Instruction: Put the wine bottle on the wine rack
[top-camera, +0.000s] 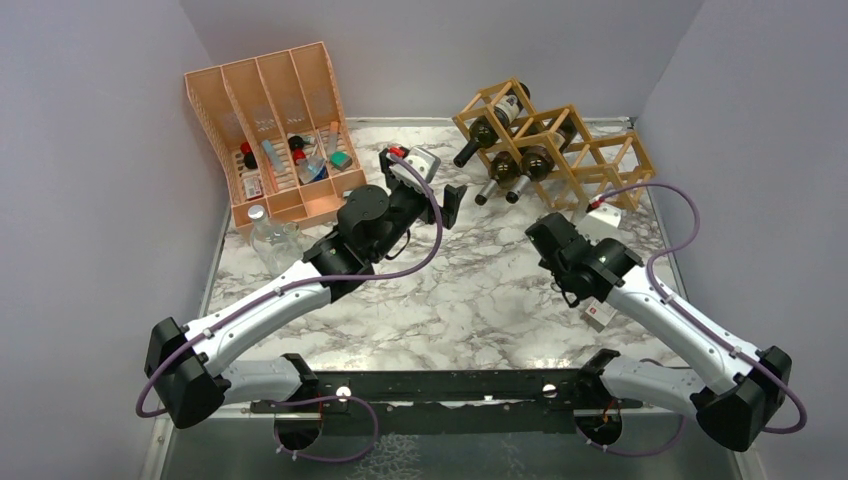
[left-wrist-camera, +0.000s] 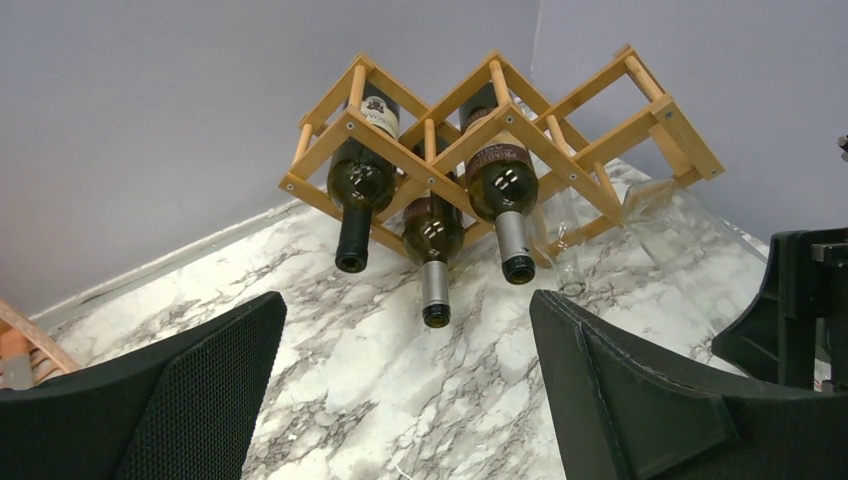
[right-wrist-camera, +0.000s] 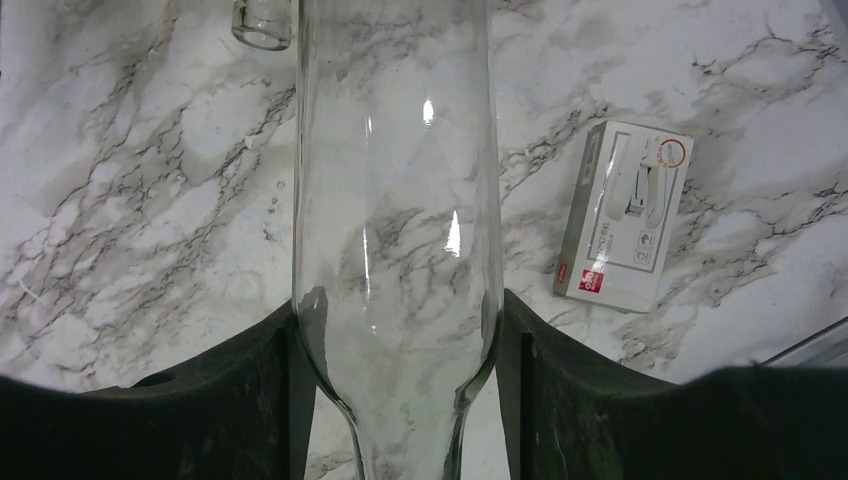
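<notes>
The light wood wine rack (top-camera: 600, 150) stands at the back right and holds three dark wine bottles (top-camera: 497, 122), necks pointing towards me; it also shows in the left wrist view (left-wrist-camera: 640, 115). My right gripper (right-wrist-camera: 397, 400) is shut on the shoulder of a clear glass wine bottle (right-wrist-camera: 395, 200), held low over the table with its base pointing away. In the left wrist view this bottle (left-wrist-camera: 680, 225) lies just right of the rack's front. My left gripper (left-wrist-camera: 410, 385) is open and empty, facing the rack from mid-table (top-camera: 430, 190).
A second clear bottle's mouth (right-wrist-camera: 262, 25) pokes out near the rack's foot (left-wrist-camera: 570, 285). A white stapler box (right-wrist-camera: 625, 215) lies right of the held bottle. An orange-pink organiser (top-camera: 275, 130) stands back left, with a clear capped bottle (top-camera: 270, 238) before it. Grey walls enclose three sides.
</notes>
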